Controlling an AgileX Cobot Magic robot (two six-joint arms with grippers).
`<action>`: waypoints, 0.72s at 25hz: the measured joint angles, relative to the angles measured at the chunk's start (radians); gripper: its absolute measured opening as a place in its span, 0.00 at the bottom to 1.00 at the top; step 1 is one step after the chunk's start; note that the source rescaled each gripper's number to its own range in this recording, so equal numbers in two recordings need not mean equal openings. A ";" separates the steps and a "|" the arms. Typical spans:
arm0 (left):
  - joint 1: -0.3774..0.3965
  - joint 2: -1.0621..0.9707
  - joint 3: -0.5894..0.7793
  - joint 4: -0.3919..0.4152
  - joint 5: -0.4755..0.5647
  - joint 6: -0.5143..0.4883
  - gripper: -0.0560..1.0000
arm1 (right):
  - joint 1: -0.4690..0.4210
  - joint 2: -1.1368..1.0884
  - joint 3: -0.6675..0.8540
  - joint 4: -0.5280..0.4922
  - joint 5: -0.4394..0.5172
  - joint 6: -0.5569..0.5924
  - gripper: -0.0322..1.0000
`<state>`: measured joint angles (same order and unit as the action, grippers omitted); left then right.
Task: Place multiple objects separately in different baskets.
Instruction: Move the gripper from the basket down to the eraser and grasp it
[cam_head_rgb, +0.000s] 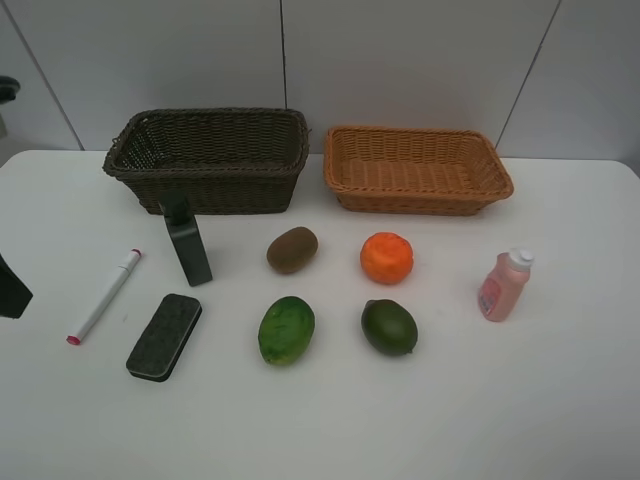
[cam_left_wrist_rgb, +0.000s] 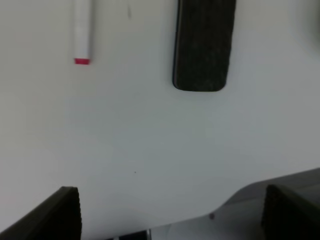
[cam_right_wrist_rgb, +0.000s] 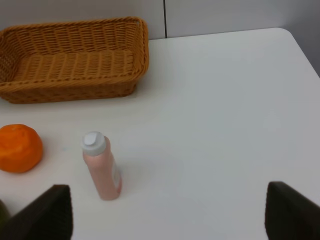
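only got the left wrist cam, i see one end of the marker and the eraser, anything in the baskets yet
observer: no, nothing shows in the dark brown basket or the light orange basket.
operator: whats near the eraser that i cant see
observer: a dark green bottle stands upright just behind the eraser, in front of the dark brown basket.
operator: and the other arm
observer: the right end effector is open and holds nothing; the pink bottle stands upright on the table ahead of it.
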<state>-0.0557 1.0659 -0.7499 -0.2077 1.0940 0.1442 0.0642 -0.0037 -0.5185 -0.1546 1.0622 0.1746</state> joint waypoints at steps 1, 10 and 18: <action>0.000 0.035 -0.008 -0.011 0.007 0.007 0.97 | 0.000 0.000 0.000 0.000 0.000 0.000 0.95; -0.090 0.146 -0.016 -0.049 0.016 0.030 0.97 | 0.000 0.000 0.000 0.000 0.000 0.000 0.95; -0.360 0.224 -0.024 0.013 -0.068 -0.135 0.97 | 0.000 0.000 0.000 0.000 0.000 0.000 0.95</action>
<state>-0.4158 1.2897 -0.7743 -0.1952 1.0265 0.0096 0.0642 -0.0037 -0.5185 -0.1546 1.0622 0.1746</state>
